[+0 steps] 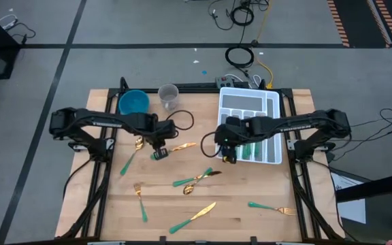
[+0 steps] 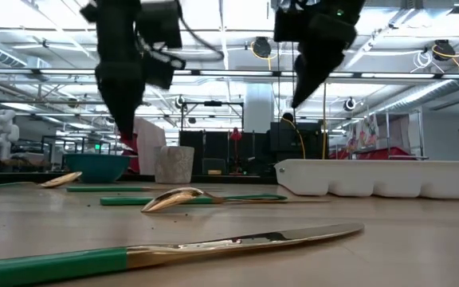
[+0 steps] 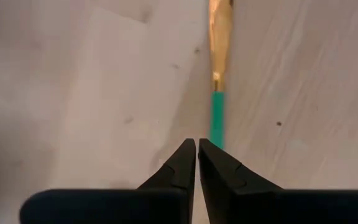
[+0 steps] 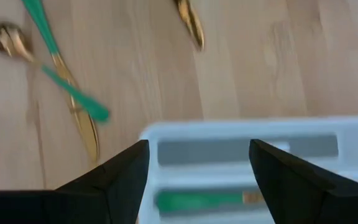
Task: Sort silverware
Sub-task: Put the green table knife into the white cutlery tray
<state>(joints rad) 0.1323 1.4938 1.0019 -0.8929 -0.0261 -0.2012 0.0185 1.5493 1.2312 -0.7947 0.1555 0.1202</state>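
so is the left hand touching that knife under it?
No. Left wrist view shows the shut left hand by the knife's teal handle, but it is well above the table.

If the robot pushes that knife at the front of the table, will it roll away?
Probably not: the knife lies flat on the table, so it would likely slide or spin. It looks stiff, and its shiny gold blade may be slippery.
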